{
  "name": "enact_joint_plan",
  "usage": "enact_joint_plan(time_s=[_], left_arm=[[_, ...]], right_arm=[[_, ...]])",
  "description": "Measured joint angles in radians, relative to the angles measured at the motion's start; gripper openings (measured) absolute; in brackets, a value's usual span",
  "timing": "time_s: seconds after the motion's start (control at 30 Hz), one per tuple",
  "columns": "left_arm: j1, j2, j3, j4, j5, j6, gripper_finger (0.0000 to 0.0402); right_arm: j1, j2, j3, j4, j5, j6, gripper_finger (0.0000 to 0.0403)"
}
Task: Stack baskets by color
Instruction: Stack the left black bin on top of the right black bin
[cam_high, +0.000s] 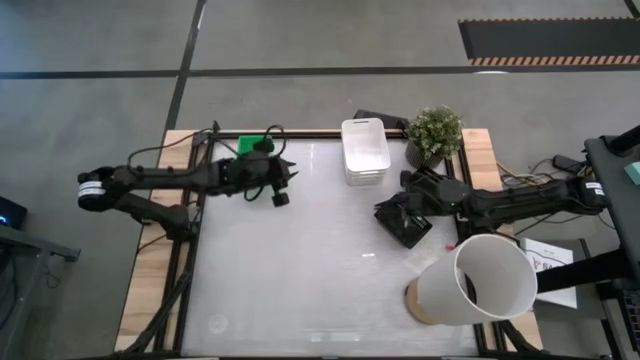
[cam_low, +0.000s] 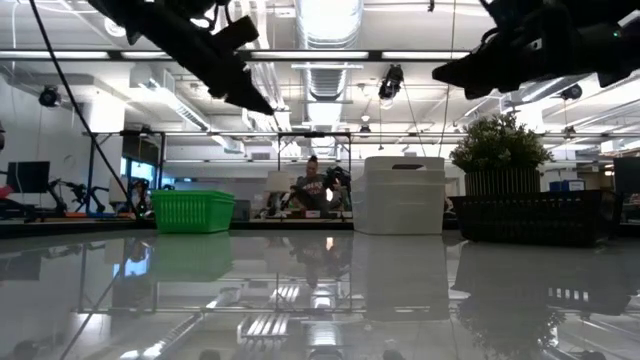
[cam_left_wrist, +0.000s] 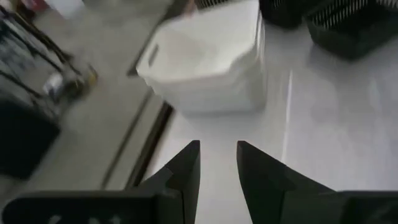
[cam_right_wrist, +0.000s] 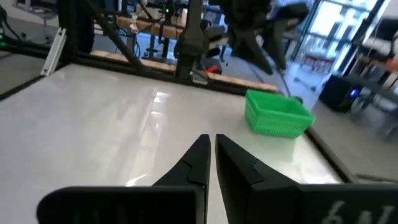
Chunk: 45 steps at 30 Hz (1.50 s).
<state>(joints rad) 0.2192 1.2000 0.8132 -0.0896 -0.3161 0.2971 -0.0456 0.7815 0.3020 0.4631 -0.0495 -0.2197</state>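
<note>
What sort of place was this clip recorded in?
Most likely a robotics lab or workshop. The low view shows exposed ceiling ducts and a person at benches beyond the table; the high view shows a concrete floor with hazard-striped matting.

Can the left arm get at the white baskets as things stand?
Probably yes: the left end effector is empty, slightly open and facing the white baskets, with only bare table between. The green basket sits off its path.
</note>
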Motion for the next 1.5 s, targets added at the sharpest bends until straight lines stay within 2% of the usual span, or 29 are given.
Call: enact_joint_plan(time_s=[0.1,0.23,0.43,0.8,1.0,1.13,1.23,1.5], left_arm=[[0.000,-0.004,-0.040,0.138,-0.004,0.052,0.0089],[0.001,-0.009,-0.052,0.223,-0.029,0.101,0.0089],[0.001,-0.010,-0.053,0.234,-0.109,0.128,0.0089],[-0.012,-0.019,-0.098,0.238,-0.109,0.128,0.0089],[-0.012,-0.032,-0.091,0.241,-0.109,0.135,0.0089],[-0.012,-0.045,-0.109,0.241,-0.109,0.101,0.0089],[-0.013,-0.046,-0.132,0.240,-0.109,0.094,0.0089],[-0.012,-0.094,-0.210,0.266,-0.109,0.076,0.0089]], right_arm=[[0.001,0.047,0.043,-0.042,0.001,0.047,0.0018],[0.002,0.109,0.149,-0.225,0.024,0.149,0.0018],[0.002,0.199,0.337,-0.582,0.026,0.332,0.0018],[0.004,0.420,0.692,-1.315,0.020,0.738,0.0018],[0.004,0.565,0.834,-1.594,-0.012,0.862,0.0018],[0.010,0.640,0.901,-1.665,-0.015,0.923,0.0018],[0.011,0.679,0.931,-1.662,-0.071,0.933,0.0027],[0.011,0.767,0.954,-1.664,-0.091,1.012,0.0117]])
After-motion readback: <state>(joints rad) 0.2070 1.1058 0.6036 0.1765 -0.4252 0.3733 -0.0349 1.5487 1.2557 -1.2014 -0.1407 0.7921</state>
